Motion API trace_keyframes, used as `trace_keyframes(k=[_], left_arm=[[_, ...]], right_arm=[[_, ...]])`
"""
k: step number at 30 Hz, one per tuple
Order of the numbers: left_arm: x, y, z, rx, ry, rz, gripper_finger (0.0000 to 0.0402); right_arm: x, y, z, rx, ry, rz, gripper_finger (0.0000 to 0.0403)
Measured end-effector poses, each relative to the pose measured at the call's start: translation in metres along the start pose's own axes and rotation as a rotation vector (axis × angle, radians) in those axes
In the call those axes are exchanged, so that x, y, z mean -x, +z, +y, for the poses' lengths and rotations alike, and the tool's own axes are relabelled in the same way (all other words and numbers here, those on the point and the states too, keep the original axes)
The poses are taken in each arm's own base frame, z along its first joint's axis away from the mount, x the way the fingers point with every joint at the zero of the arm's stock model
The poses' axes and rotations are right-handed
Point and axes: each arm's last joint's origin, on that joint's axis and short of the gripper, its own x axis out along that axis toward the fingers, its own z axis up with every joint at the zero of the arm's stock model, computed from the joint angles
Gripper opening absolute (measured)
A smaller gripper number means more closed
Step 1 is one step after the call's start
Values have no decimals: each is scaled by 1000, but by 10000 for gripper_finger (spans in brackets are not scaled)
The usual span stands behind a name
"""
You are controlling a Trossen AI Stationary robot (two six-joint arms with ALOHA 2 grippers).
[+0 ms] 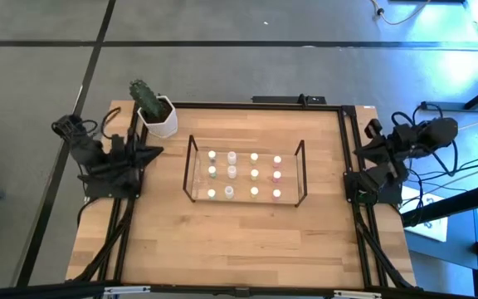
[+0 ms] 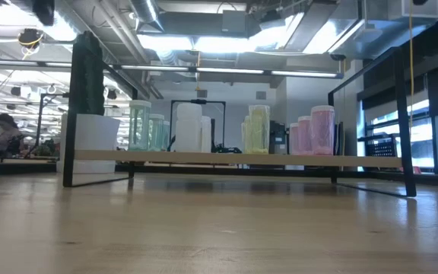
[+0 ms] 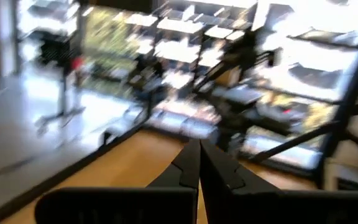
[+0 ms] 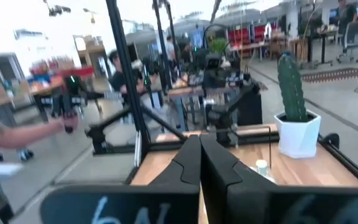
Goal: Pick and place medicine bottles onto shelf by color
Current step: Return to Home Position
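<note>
**Left pincer (image 1: 154, 151) and right pincer (image 1: 358, 154), high view.** Each arm sits folded at its own edge of the worktop (image 1: 222, 249), well apart from the shelf (image 1: 191, 170) at the centre. We count twelve medicine bottles (image 1: 231, 173) on the shelf, in four columns of three. None lies loose on the worktop.

**Low view.** The bottles stand upright on the shelf board, grouped by tint: greenish bottles (image 2: 139, 125), white bottles (image 2: 188, 125), yellowish bottles (image 2: 258, 125) and pink bottles (image 2: 322, 128). The plant pot (image 2: 93, 144) stands near the greenish end.

**Left wrist view.** The left pincer's fingers (image 3: 185, 168) are pressed together and hold nothing.

**Right wrist view.** The right pincer's fingers (image 4: 185, 165) are likewise together and empty. The plant pot shows ahead, with what is probably one bottle beside it.

We judge the sorting complete. Only the parking of the arms appears to be left.
</note>
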Motion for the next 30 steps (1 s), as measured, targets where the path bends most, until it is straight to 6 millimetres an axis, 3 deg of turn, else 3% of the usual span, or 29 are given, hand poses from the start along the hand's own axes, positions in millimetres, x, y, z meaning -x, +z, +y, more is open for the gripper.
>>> trace_keyframes(k=[4, 8, 26, 30], left_arm=[[-2, -4, -4, -51, -130, -147, 0], [-5, -16, -4, -105, -155, -228, 0], [-19, -102, 7, -19, -147, -133, 0], [-20, -107, 8, -4, -150, -89, 0]], right_arm=[[8, -12, -6, -40, 30, -76, 0], [7, -27, -7, -43, 53, -142, 0], [-25, -88, 4, -25, 79, -170, 0], [-33, -105, 6, -41, 81, -182, 0]])
